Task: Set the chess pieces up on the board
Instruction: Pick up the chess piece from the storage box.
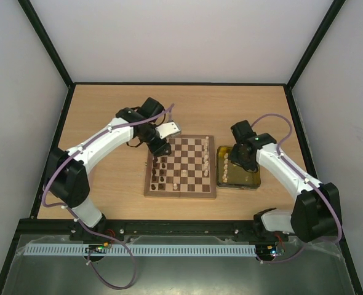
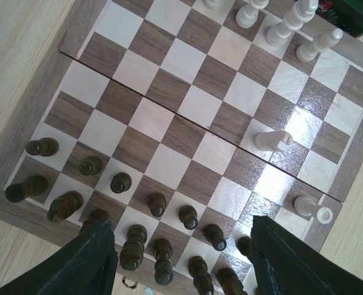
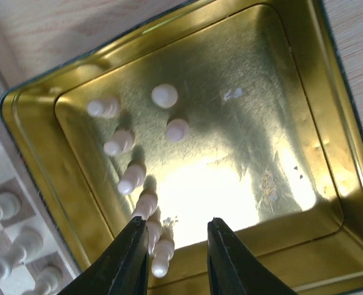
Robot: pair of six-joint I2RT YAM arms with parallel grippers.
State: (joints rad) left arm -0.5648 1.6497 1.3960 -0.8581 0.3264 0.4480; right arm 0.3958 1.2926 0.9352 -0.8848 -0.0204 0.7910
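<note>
Top: board [image 1: 180,167] mid-surface [image 1: 107,110]; left tool [image 1: 160,149] over its left edge, right tool [image 1: 235,161] over yellow tray [image 1: 251,179], jaws unreadable. Left wrist: tool spread, empty; nearest dark pieces [image 2: 121,182] cut off. Right wrist: tool released; blurry cream pieces [image 3: 131,177] beside it.

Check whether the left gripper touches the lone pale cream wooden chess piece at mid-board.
Apart. The left wrist view shows bare board between the left gripper and the pale cream wooden chess piece.

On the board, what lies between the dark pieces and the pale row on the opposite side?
Mostly bare board squares, plus two stray pale pieces: one mid-board, one near the rim. The left wrist view shows it best.
</note>
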